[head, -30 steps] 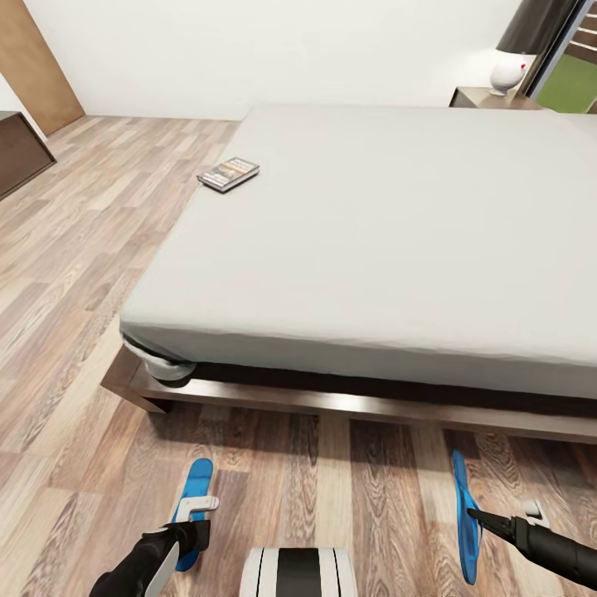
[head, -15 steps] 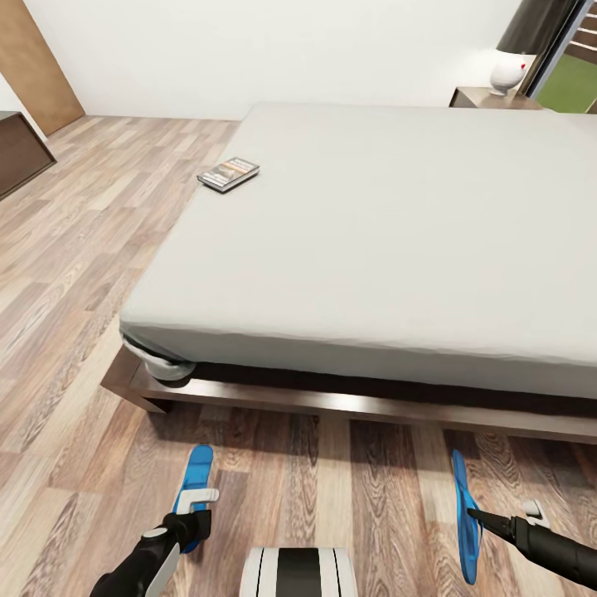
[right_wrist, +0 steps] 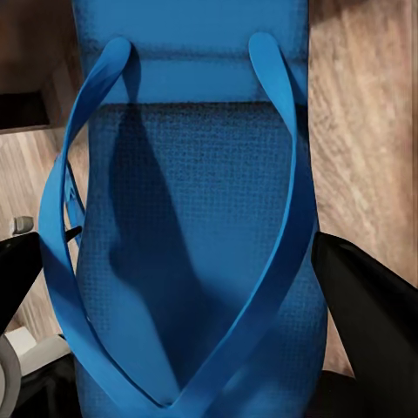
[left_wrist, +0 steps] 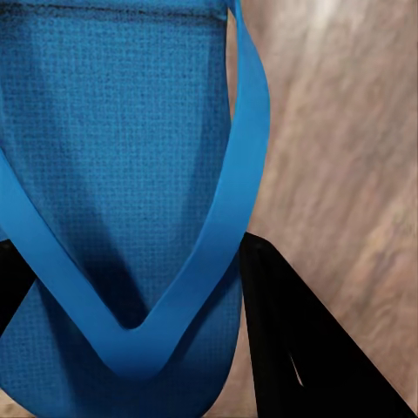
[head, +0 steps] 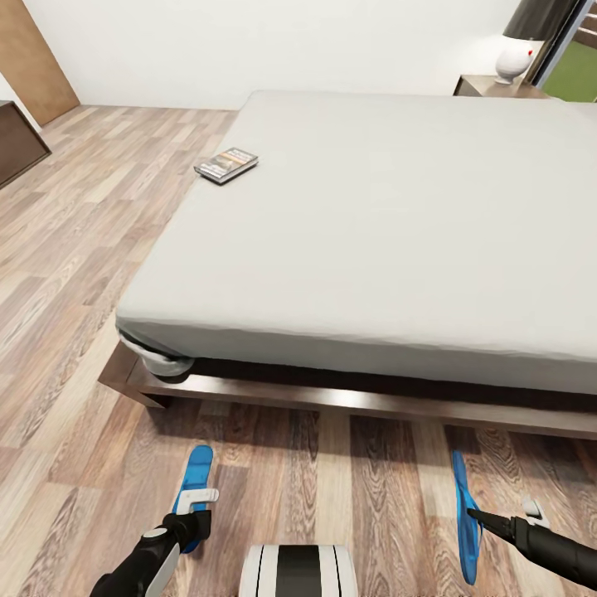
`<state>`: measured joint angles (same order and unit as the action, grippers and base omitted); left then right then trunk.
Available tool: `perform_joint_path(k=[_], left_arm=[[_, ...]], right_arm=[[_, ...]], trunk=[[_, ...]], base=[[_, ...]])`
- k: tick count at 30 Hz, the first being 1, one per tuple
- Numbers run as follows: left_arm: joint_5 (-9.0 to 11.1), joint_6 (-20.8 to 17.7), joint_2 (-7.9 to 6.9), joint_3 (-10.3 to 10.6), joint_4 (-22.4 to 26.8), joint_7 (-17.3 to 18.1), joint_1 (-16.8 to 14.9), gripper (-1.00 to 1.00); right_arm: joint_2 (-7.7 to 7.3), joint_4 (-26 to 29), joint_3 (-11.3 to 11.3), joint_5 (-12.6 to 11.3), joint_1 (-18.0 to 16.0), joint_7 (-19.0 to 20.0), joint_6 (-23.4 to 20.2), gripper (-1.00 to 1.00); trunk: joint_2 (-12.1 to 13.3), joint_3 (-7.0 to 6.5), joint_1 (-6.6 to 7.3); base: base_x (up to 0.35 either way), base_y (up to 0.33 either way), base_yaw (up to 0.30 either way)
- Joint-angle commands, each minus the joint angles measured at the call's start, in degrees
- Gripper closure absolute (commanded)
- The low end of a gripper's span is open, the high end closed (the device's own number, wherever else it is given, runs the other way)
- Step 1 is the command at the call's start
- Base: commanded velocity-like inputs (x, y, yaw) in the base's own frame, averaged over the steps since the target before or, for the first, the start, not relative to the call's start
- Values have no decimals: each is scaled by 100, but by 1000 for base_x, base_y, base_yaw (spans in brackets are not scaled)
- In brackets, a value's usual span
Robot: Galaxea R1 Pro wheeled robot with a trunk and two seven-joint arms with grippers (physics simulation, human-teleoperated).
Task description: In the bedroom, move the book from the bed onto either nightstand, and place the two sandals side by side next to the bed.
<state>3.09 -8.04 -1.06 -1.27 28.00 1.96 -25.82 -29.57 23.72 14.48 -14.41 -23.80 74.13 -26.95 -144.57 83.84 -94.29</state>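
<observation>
In front of the foot of the bed point(head: 390, 224) I hold the two blue sandals low over the wood floor. My left gripper point(head: 197, 518) is shut on the left sandal point(head: 198, 471), which lies roughly flat. Its black fingers point(left_wrist: 292, 348) press both sides of the sole point(left_wrist: 113, 157). My right gripper point(head: 474, 516) is shut on the right sandal point(head: 461, 497), turned on its edge. In the right wrist view that sandal point(right_wrist: 192, 218) sits between the fingers point(right_wrist: 374, 305). The book point(head: 226, 164) lies near the mattress's left edge. A nightstand point(head: 489, 85) stands at the far right corner.
The bed's dark wooden frame point(head: 332, 396) juts out just beyond the sandals. A white lamp point(head: 514, 60) stands on the nightstand. A dark low cabinet point(head: 16, 141) sits at the far left by a wooden door point(head: 37, 58). Plank floor point(head: 75, 249) runs along the bed's left side.
My left gripper carried its sandal a little toward the bed, then stayed still. The camera has shifted slightly, pushing the far things up in the picture. The right gripper and its sandal stayed put.
</observation>
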Motion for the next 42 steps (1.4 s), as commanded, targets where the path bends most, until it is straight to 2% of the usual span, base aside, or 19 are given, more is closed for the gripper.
perform_joint_path(k=[1, 4, 19, 25, 35, 42], left_arm=[[20, -40, 1, -13, 13, 23, 0, 100], [22, -40, 1, -13, 14, 23, 1, 100], [25, -44, 1, -21, 15, 18, 3, 100], [25, -41, -3, -22, 19, 6, 4, 100], [25, -41, -1, -22, 21, 6, 3, 100], [25, -43, 0, -22, 21, 6, 0, 100]], right_arm=[[1, 0, 9, -18, -2, 14, -57, 100], [1, -1, 10, -18, -2, 14, -57, 100], [-1, -3, 10, -18, -2, 14, -59, 100], [0, 1, 11, -18, -2, 14, -59, 100], [-1, 0, 10, -18, -2, 14, -57, 100], [-1, 1, 10, -18, -2, 14, -56, 100]], trunk=[[-3, 26, -1], [-7, 93, -9], [-7, 93, -9], [-7, 93, -9], [-7, 93, -9], [-16, 248, -27]], base=[[0, 0, 0], [0, 0, 0], [3, 0, 0], [204, 0, 0], [9, 0, 0], [0, 0, 0]])
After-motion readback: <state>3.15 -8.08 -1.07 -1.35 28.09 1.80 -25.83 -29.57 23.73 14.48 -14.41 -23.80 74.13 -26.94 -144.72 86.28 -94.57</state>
